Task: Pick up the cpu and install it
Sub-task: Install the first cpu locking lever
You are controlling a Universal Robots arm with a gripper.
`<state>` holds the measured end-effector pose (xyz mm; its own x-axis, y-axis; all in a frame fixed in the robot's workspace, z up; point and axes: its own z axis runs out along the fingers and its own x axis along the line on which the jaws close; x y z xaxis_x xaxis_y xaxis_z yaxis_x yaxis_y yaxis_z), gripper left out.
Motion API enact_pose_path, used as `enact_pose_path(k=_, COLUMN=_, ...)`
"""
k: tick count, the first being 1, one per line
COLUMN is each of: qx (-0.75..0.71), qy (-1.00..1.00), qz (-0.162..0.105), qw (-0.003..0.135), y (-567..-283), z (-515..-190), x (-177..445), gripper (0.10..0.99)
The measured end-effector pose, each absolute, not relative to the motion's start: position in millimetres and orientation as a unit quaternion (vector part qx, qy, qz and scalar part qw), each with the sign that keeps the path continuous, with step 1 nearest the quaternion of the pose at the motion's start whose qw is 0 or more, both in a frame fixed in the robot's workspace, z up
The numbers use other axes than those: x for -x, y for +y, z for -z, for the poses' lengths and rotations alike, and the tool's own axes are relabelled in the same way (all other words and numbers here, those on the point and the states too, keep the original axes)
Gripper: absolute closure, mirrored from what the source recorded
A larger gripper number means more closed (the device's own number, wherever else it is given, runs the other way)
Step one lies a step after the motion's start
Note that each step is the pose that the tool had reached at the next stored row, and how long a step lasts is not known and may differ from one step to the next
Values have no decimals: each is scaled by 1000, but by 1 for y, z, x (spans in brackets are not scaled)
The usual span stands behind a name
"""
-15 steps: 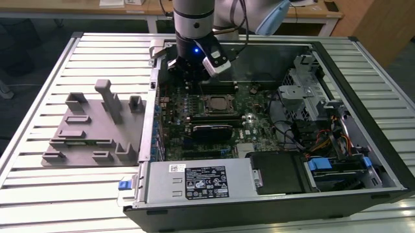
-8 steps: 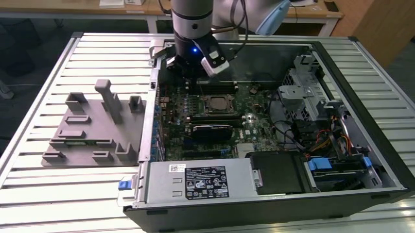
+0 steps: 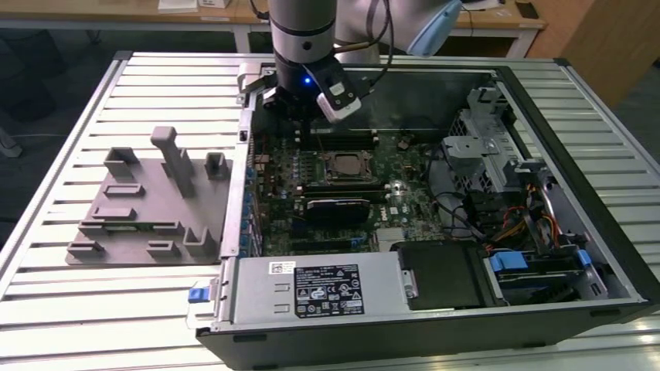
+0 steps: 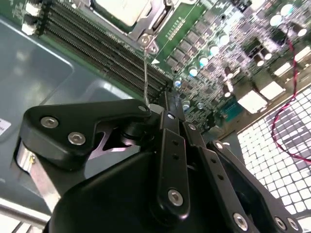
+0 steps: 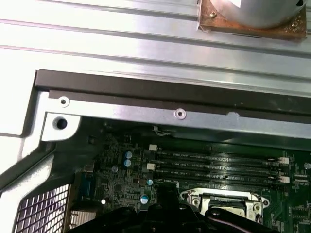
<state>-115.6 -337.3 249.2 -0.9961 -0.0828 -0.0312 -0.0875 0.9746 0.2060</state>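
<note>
Pincer (image 4: 167, 99) together nr lever (image 4: 146, 73) end — cpu (image 4: 120, 8) in socket (image 4: 156, 15), case wall (image 5: 146, 90) close

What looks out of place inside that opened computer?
Nothing looks spilled or broken. The cpu lies flat in its socket, but a thin wire lever at the socket's corner sticks out toward the tool, seemingly unlatched.

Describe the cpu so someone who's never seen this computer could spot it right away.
In the open computer case, look at the green motherboard. Near its middle sits the cpu: beside long dark memory slots, it is the flat silver-grey square in a metal frame.
</note>
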Motion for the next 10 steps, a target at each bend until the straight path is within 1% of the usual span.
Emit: enact_pose_path(k=10, qx=43, qy=994, qz=-105, qw=11, y=-337, z=-249, x=110, gripper=980)
